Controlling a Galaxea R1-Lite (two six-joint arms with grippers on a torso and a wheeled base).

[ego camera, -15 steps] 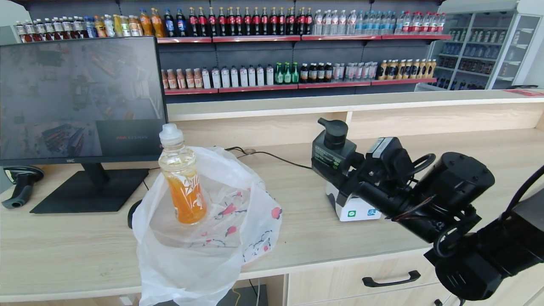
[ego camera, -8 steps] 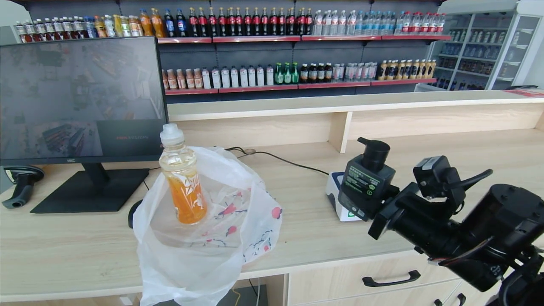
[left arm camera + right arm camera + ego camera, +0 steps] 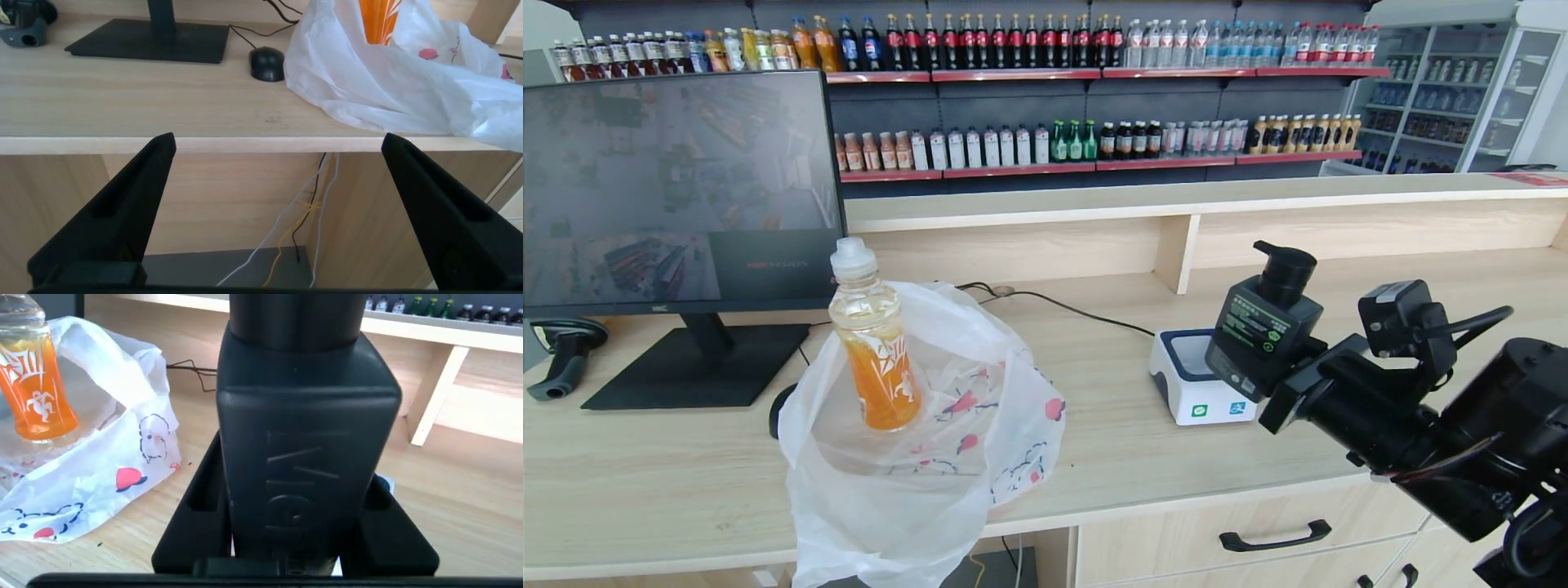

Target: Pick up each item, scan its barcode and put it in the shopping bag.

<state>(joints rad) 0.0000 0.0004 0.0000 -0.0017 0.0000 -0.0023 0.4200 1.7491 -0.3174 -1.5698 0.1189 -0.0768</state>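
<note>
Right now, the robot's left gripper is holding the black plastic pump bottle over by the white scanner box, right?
No. The right gripper holds the black plastic pump bottle by the white scanner box, as the head view shows. The left gripper is open and empty.

Bright, even light fills the shop, strongest at the far right. The monitor [image 3: 678, 188] mirrors pale reflections, the shopping bag [image 3: 931, 457] casts soft shadow, and the shelves [image 3: 1094, 164] bow slightly toward the edges.
</note>
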